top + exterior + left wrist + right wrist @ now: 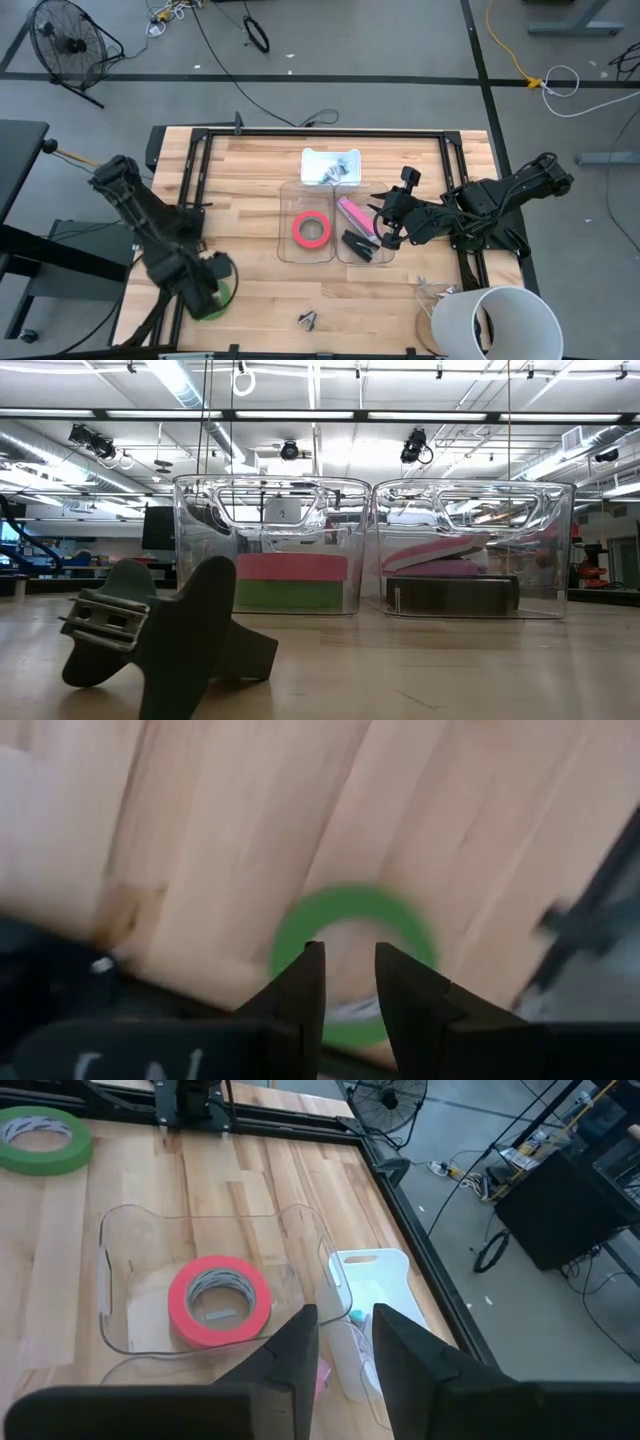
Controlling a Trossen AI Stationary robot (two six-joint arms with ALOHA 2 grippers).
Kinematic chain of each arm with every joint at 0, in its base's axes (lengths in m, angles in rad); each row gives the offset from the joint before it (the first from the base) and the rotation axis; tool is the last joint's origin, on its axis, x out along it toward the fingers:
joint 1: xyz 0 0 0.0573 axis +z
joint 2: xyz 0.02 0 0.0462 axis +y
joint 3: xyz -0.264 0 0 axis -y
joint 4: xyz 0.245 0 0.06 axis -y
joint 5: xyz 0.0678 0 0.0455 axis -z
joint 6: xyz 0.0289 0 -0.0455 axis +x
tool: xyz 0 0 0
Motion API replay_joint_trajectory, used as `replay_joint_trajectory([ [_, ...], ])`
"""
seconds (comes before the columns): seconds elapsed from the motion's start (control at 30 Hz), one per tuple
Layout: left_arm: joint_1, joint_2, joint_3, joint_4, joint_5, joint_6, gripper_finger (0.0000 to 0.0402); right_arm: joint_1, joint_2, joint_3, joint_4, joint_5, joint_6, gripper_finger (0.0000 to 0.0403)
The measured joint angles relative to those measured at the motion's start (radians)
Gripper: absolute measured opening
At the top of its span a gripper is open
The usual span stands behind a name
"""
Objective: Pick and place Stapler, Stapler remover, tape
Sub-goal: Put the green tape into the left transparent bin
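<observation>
Wooden bench (250,170), pale planks in a black frame, set in a grey-floored workshop with cables and a floor fan.

Left hand (348,982): at the bench's front-left corner, above the green tape roll (352,935). Fingers parted by a narrow gap, holding nothing; contact with the roll cannot be told. In the high view the arm covers most of the roll.

Right hand (343,1342): over the right clear bin (365,232), fingers slightly apart, nothing between them.

Red tape roll (312,229): lying flat in the left clear bin (288,215), pink-red ring with a pale core. The low view shows a green band under the red one through the bin wall; what it is cannot be made out.

Stapler (358,246): dark, in the right bin, beside a pink item (353,213) not clearly identifiable; both in plain view beside the right hand.

Staple remover (307,319): small dark clawed piece, alone on the bench near the front edge, well apart from the bins.

White tray (331,166): behind the bins, contents indistinct.

White bucket (495,322): front-right corner, cut off by the picture edge.
</observation>
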Motion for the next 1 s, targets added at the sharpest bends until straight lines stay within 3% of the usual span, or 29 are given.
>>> replay_joint_trajectory([
  [0.13, -0.078, 0.049, 0.0, -0.049, 0.046, 0.069, 0.0094, 0.0, 0.0, 0.0, 0.0, 0.0, -0.001, 0.0097],
  [0.43, -0.151, 0.161, 0.0, -0.048, 0.034, 0.18, 0.0094, 0.0, 0.0, 0.0, 0.0, 0.002, -0.005, 0.0097],
  [0.63, -0.155, 0.231, 0.0, -0.055, -0.036, 0.235, 0.0094, 0.0, 0.0, 0.0, 0.0, 0.002, 0.0, 0.0097],
  [0.83, -0.155, 0.269, 0.0, -0.133, -0.151, 0.183, 0.0094, 0.0, 0.0, 0.0, 0.0, 0.002, 0.001, 0.0097],
  [1.0, -0.159, 0.255, -0.059, -0.138, -0.149, 0.174, 0.0094, 0.0, 0.0, 0.0, 0.0, 0.003, -0.001, 0.0097],
])
